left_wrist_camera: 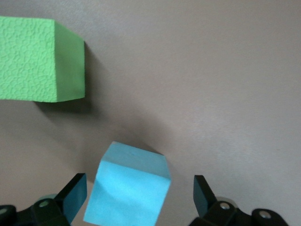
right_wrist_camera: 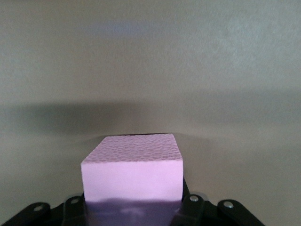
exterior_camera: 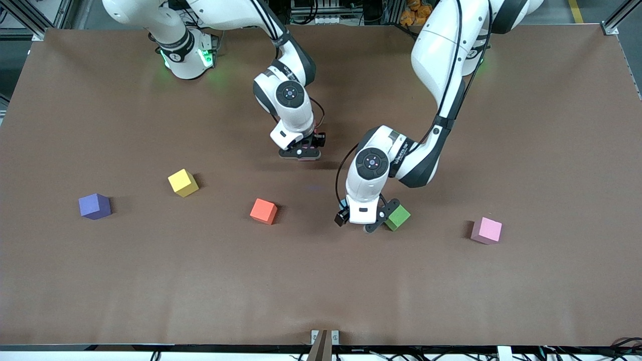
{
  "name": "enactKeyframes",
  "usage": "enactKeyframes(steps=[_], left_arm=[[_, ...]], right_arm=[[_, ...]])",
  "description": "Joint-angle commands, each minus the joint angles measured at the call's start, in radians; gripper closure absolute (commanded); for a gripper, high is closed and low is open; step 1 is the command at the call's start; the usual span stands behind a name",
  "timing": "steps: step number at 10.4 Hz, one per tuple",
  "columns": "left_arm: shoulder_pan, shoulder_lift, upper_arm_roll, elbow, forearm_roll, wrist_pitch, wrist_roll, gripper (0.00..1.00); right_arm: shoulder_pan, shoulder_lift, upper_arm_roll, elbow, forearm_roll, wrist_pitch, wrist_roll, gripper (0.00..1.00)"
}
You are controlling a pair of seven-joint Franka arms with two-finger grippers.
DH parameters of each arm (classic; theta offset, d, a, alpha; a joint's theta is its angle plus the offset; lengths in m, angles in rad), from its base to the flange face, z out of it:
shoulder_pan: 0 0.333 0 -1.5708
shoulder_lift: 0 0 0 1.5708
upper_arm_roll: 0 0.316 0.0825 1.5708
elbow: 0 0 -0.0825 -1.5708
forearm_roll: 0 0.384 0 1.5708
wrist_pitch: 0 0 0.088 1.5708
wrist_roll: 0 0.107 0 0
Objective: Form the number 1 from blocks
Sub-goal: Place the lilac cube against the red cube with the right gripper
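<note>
The pink cube (exterior_camera: 486, 230) sits nearest, toward the left arm's end of the table. Just beside the green cube (exterior_camera: 398, 217), the left gripper (exterior_camera: 362, 220) is bent steeply down, its fingers spread wide either side of a sky-blue cube (left_wrist_camera: 128, 188) that sits askew between them; I'd square it up before closing. The orange cube (exterior_camera: 264, 211) waits nearby. Farther off, the right gripper (exterior_camera: 302, 152) points down, clamped on a light pink cube (right_wrist_camera: 133, 172).

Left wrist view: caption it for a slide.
Open left pincer straddles a tilted sky blue block on the brown table, green block nearby.
</note>
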Motion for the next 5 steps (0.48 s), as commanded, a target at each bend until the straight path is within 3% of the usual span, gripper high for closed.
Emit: enactKeyframes(steps=[1,5], left_arm=[[-0.005,0.005,0.000,0.020,-0.010,-0.069,-0.012,0.00],[-0.038,0.030,0.000,0.020,-0.007,-0.070,0.003,0.00]], right_arm=[[0.034,-0.013,-0.010,-0.030,0.018,0.000,0.021,0.36],[0.039,-0.016,-0.010,-0.046,0.017,0.001,0.023,0.35]])
